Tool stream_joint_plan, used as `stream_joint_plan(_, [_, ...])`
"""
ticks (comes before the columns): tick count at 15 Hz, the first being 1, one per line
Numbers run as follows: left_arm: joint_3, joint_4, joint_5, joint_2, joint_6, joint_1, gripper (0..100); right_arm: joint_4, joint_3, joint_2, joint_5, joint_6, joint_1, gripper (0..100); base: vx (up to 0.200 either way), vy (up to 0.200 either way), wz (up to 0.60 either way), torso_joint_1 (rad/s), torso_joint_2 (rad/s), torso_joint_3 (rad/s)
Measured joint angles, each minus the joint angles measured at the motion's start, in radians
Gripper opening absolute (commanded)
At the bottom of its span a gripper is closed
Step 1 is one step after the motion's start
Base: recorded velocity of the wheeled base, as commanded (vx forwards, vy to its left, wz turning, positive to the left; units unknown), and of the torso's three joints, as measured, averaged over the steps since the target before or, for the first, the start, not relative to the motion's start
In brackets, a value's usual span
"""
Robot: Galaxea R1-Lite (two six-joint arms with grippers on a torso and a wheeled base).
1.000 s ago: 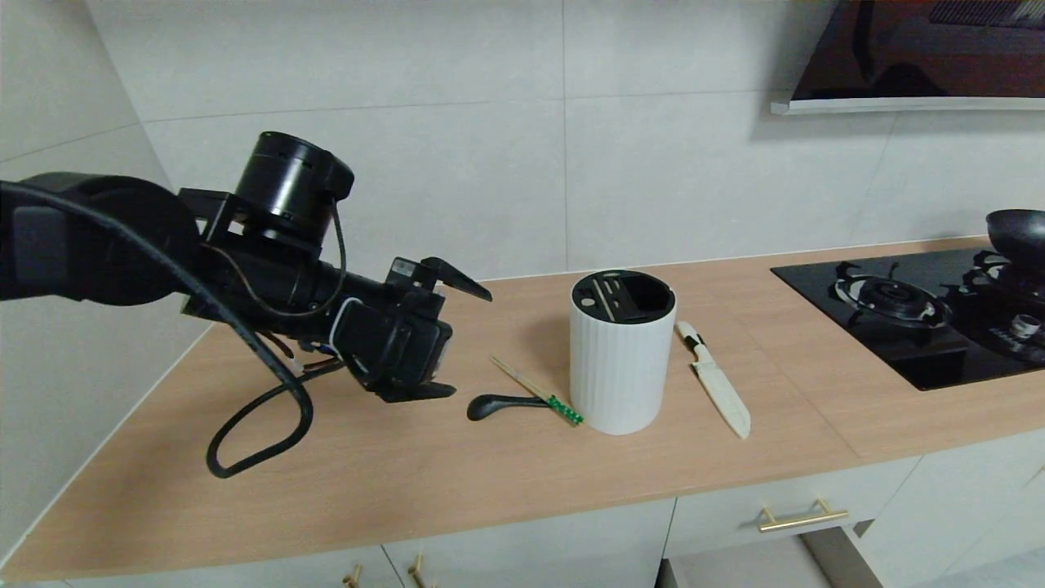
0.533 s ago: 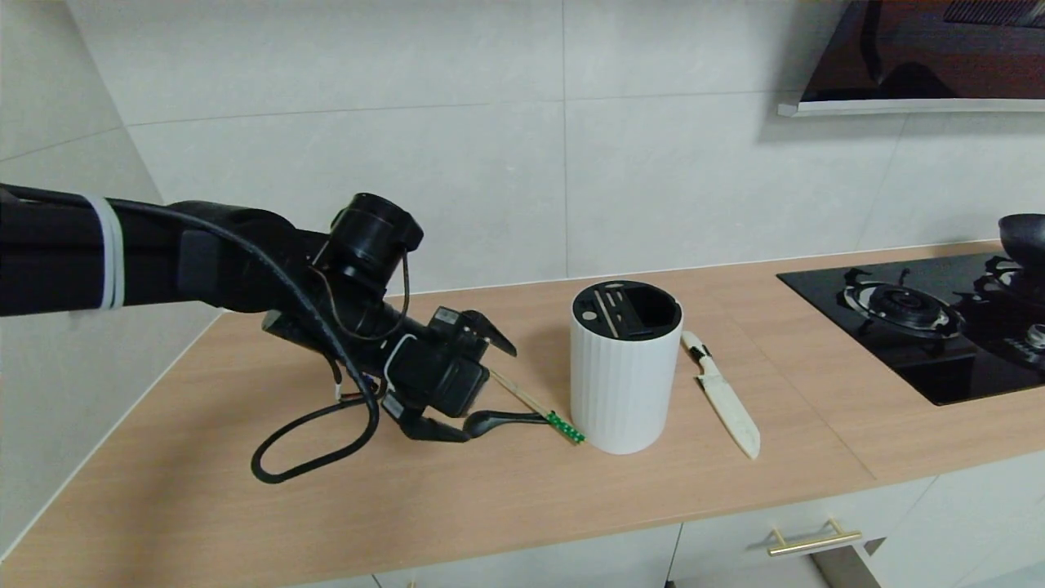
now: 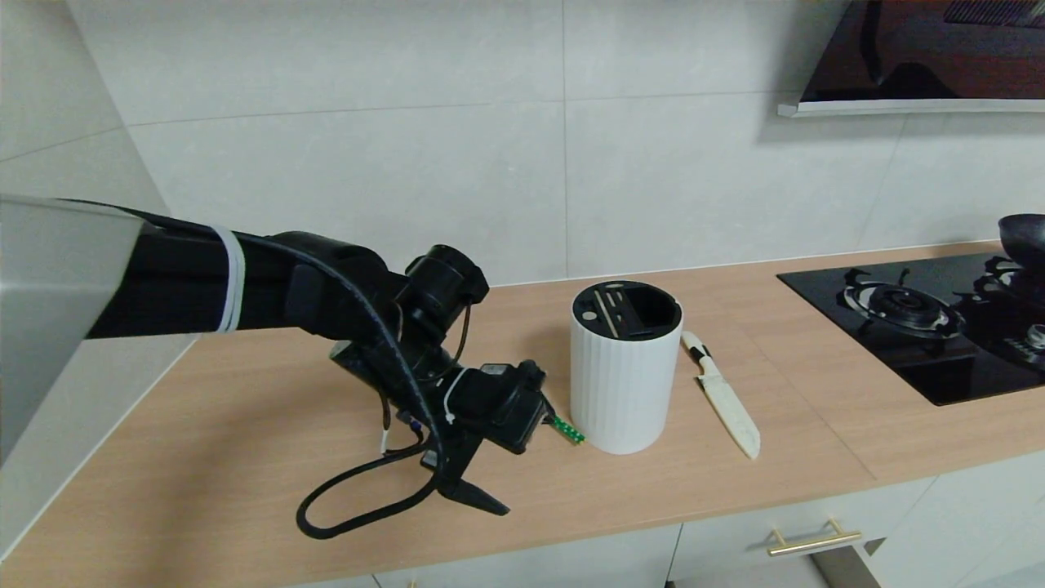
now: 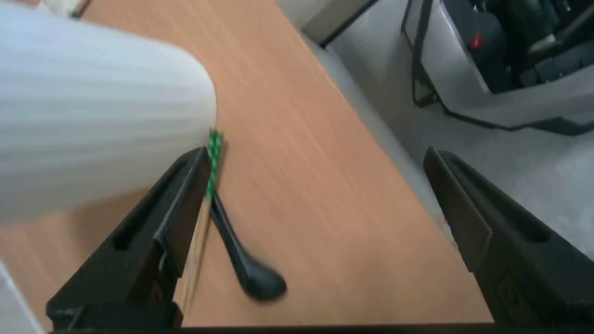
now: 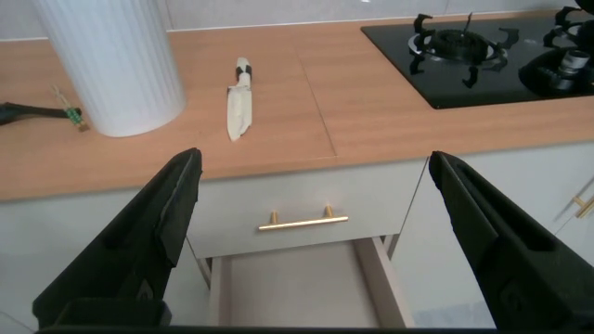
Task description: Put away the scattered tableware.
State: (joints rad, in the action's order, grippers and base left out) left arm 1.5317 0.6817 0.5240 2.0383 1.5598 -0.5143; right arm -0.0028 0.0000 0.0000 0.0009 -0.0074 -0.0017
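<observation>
A white ribbed utensil holder (image 3: 624, 376) stands on the wooden counter (image 3: 245, 408). Its dark slotted top has no chopstick in it. A white knife (image 3: 722, 400) lies just right of the holder. To its left lie a black spoon (image 4: 243, 267) and chopsticks with green tips (image 3: 566, 429) (image 4: 213, 158). My left gripper (image 3: 521, 445) (image 4: 316, 158) hangs open low over the counter, right above the spoon and chopsticks, with nothing between its fingers. My right gripper (image 5: 314, 160) is open in front of the counter edge.
A black gas hob (image 3: 922, 318) with a dark pan (image 3: 1024, 233) fills the counter's right end. A range hood (image 3: 914, 57) hangs above. White drawers with a gold handle (image 5: 302, 221) run under the counter; one drawer is pulled open. Tiled walls close off the back and left.
My left arm has swung right and down from mid-air, and its open gripper now hangs over the spoon and chopsticks. The head camera shifted slightly early on.
</observation>
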Motion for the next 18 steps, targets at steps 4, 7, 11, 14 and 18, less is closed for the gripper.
stream_joint_plan(4, [0.119,-0.007,0.021,0.104,-0.073,-0.020,100,0.000,0.000,0.000,0.000,0.000,0.000,100,0.000,0.000,0.00,0.000,0.00,0.000])
stream_joint_plan(7, [0.146,-0.039,0.016,0.159,-0.113,-0.022,100,0.000,0.000,0.000,0.000,0.000,0.000,100,0.000,0.000,0.00,0.000,0.00,0.000])
stream_joint_plan(11, [0.089,-0.240,0.011,0.190,-0.259,-0.013,100,0.000,0.000,0.000,0.000,0.000,0.000,100,0.000,0.000,0.00,0.000,0.00,0.000])
stream_joint_plan(14, [-0.050,-0.539,-0.023,0.189,-0.467,-0.024,100,0.000,0.000,0.000,0.000,0.000,0.000,100,0.000,0.000,0.00,0.000,0.00,0.000])
stream_joint_plan(18, [-0.134,-0.626,-0.054,0.199,-0.516,-0.031,100,0.000,0.000,0.000,0.000,0.000,0.000,100,0.000,0.000,0.00,0.000,0.00,0.000])
